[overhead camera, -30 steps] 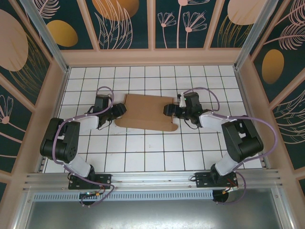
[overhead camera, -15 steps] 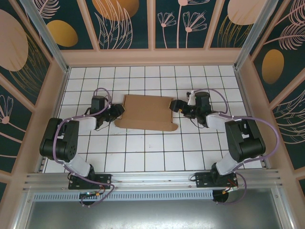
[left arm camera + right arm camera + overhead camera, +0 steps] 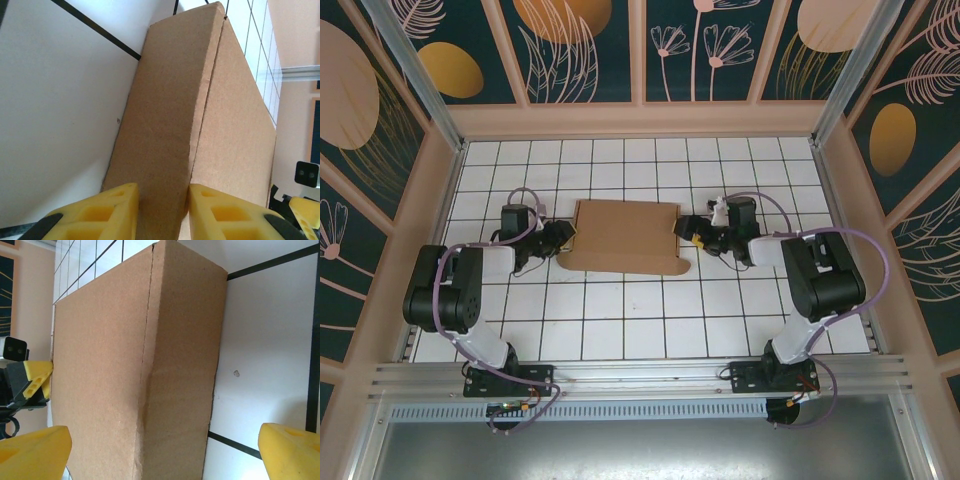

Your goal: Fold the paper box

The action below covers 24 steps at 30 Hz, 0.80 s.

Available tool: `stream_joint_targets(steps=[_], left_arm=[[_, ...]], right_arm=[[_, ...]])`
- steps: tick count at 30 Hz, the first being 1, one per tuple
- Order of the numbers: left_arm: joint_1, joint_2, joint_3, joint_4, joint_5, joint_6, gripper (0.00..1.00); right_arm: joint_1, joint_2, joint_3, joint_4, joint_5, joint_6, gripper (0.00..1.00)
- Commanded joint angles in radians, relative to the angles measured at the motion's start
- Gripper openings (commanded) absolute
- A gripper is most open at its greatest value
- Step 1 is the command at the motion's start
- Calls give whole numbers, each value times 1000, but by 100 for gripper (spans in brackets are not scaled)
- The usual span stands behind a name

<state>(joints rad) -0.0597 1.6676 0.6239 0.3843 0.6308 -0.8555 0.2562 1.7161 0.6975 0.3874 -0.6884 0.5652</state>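
Paper box (image 3: 625, 235) sits squarely between the two sets of jaws, a plain brown cardboard shape lying on the white tiled table (image 3: 620, 320), a little toward the far side. At its left end, the left gripper (image 3: 558, 238) has its yellow fingers (image 3: 100, 212) set a narrow gap apart. In the left wrist view the box's end wall fills that gap and runs on past both fingers. From here I can't say whether the tips actually touch the cardboard. A crease or seam runs the length of that end, splitting it into a nearer strip and a wider panel beyond. At the other end the right gripper (image 3: 685, 228) holds its jaws spread wide. In the right wrist view its two yellow fingers (image 3: 35, 452) sit at the bottom corners, and the box's right end stands tall between them. A seam runs down that cardboard too, with a slight buckle partway along. The left gripper's yellow tip peeks past the far edge of the box there. From above, the paper box reads as a rectangle with a small rounded tab (image 3: 677, 268) jutting from its near right corner. Both arms reach inward from the near rail, purple cables (image 3: 525, 192) looping over them, and dark painted panels (image 3: 575, 50) rise behind the table.
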Motion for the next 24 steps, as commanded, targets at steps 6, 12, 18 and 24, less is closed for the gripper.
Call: stream_joint_targets(steps=[6,12,18,24], left_arm=[[59,40,-43,-10,46,-36,28],[76,83,-33,-21,79,-22,27],[95,95,-28,-37,88,-11,25],[104,96,-21,-62,83,10,23]], right_arm=[[8,113,22,53,-152,44,99],[22,120,46,26,-160,25,99],[41,129,85,-50,-137,-21,99],[72,151,117,-69,-156,-35,99]])
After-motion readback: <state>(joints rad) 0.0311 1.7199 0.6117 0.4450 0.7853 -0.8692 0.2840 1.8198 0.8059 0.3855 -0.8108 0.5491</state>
